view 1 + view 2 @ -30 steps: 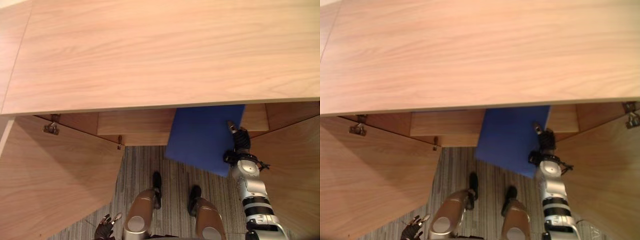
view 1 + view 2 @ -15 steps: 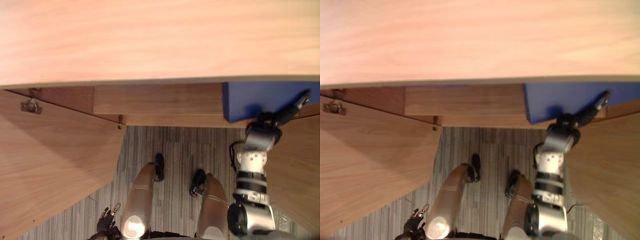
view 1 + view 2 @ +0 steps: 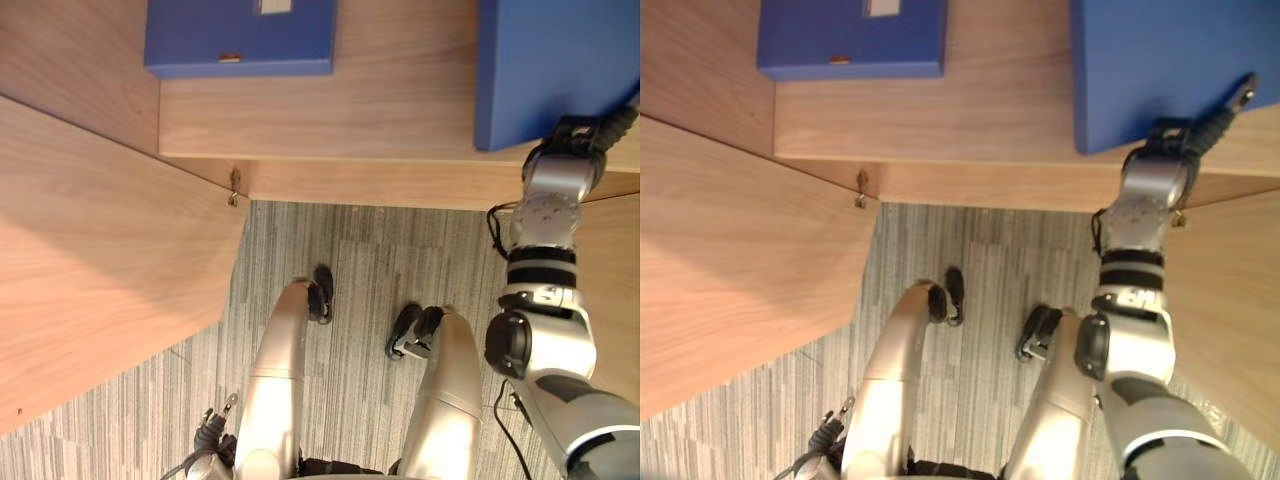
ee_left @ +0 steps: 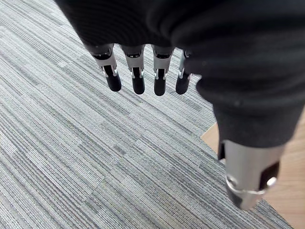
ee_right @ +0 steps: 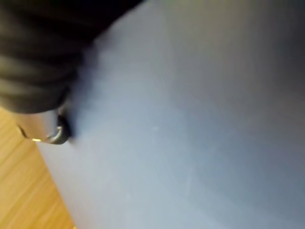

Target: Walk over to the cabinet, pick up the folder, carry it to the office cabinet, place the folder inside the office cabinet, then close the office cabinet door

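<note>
Right wrist view looks straight onto the flat blue face of the folder [image 5: 190,119], with the thumb [image 5: 45,133] of the right robot hand pressed against it near one edge and light wood just beside that edge. From the head cameras, the folder sits on the wooden shelf [image 3: 400,110] inside the office cabinet, on its right-hand side, with its lower edge close to the shelf's front lip. The right robot hand [image 3: 1205,120] is at the folder's lower right corner, with one dark-tipped finger [image 3: 1243,93] lying straight over the blue face. I cannot tell whether that hand is clamped on the folder or only resting on it.

A second blue folder [image 3: 240,35] lies well apart on the left side of the same shelf. Both doors stand open: the left door [image 3: 100,250] swings out over the grey striped carpet [image 3: 360,270], and the right door [image 3: 1230,300] shows beside the arm.

The left robot hand [image 4: 136,71] hangs low at the robot's side above the carpet, its fingers straight and relaxed, holding nothing.
</note>
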